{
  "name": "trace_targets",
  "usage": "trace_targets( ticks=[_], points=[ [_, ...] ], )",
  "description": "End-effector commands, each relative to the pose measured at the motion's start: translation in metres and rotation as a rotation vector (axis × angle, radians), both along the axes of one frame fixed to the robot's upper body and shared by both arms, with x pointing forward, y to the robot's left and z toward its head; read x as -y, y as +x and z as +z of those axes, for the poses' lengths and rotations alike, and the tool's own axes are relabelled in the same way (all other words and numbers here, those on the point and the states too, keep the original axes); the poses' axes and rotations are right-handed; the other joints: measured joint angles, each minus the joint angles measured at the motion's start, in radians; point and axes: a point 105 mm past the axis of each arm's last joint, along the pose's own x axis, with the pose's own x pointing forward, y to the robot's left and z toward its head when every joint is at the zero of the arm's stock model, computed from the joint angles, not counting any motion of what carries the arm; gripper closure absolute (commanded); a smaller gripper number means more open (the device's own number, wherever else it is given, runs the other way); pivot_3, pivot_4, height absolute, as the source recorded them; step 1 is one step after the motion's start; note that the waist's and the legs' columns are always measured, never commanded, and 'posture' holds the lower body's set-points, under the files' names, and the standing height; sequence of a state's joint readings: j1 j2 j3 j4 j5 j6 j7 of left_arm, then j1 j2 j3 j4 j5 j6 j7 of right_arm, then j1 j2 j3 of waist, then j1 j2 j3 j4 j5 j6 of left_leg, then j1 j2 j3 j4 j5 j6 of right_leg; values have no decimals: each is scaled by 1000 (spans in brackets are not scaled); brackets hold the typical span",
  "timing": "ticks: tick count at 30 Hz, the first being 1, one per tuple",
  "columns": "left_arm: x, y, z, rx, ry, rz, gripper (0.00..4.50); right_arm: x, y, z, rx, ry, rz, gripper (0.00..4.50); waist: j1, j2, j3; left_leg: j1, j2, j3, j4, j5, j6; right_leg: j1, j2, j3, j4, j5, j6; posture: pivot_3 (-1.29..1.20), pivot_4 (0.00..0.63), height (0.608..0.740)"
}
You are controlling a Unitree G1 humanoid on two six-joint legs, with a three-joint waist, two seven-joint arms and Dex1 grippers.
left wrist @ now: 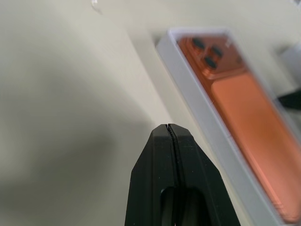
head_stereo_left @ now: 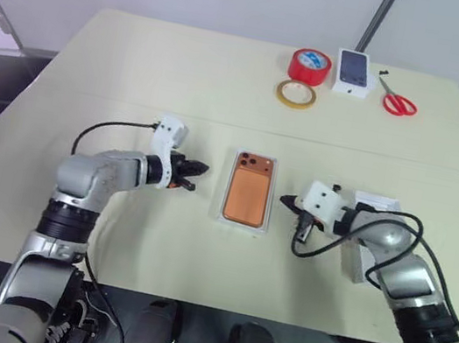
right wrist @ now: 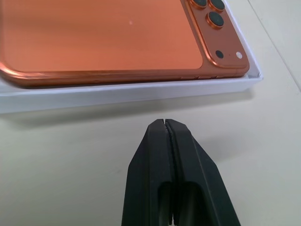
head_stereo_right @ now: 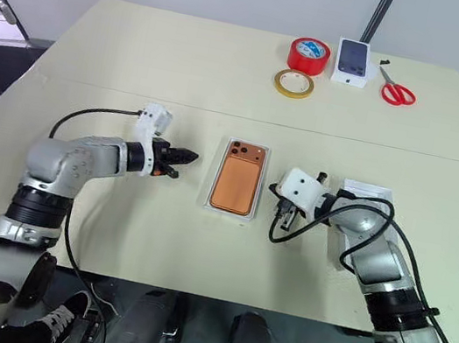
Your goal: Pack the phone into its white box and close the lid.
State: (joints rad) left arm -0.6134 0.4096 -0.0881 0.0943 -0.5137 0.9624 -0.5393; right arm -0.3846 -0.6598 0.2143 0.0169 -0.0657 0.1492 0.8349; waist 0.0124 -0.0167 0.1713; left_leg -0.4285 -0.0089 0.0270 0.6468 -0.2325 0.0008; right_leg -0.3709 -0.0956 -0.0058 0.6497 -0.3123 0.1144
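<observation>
- Head views: one slim orange-copper phone [head_stereo_left: 249, 190] lies back-up in one shallow white cardboard box [head_stereo_left: 271, 198], long axis fore-aft, between both grippers.
- Right gripper [head_stereo_left: 287, 202] nearer the box; left gripper [head_stereo_left: 199, 170] just beside it; one white lid [head_stereo_right: 366, 196] under the right arm.
- Wrist views: both jaws closed, empty.

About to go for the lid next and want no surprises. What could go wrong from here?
The lid lies partly under the right arm, so swinging that arm could knock it. The phone seems to rest high in the white box; the lid may not seat. Both shut tools, left and right, could nudge the box.
</observation>
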Motion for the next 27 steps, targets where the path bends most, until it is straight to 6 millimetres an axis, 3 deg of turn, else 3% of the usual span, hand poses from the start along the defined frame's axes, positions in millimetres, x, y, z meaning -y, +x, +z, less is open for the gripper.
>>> trace_targets(
  ticks=[1,7,12,16,22,27],
  points=[
    [28,-6,-2,15,8,-111,4500,-7,5,7,64,-19,17,4479,0,0,0,0,0,0,0,0,0,0,0,0,0,0,0,0,150,728],
    [64,-22,-18,-48,7,-264,4500,-7,-10,7,-37,25,66,4479,1,0,0,0,0,0,1,-1,2,1,0,0,0,0,0,0,150,728],
    [114,-35,3,-20,-84,-428,4500,21,-30,15,-100,16,42,4479,12,0,0,-1,-1,0,3,-3,6,2,-1,-1,-1,0,0,0,150,728],
    [142,-47,4,-11,-87,-548,4500,44,-45,14,-144,-12,-6,4479,24,0,0,-1,-2,0,4,-4,8,2,-1,0,-1,0,0,0,150,728],
    [154,-56,0,-17,-94,-605,4500,64,-55,15,-154,-50,-56,4479,22,1,0,-1,0,0,2,-4,8,1,0,0,0,0,0,0,150,728],
    [153,-59,1,-44,-123,-618,4500,69,-55,15,-163,-50,-81,4479,22,1,0,-1,0,0,3,-4,8,1,0,0,0,0,0,0,150,728]
  ],
)
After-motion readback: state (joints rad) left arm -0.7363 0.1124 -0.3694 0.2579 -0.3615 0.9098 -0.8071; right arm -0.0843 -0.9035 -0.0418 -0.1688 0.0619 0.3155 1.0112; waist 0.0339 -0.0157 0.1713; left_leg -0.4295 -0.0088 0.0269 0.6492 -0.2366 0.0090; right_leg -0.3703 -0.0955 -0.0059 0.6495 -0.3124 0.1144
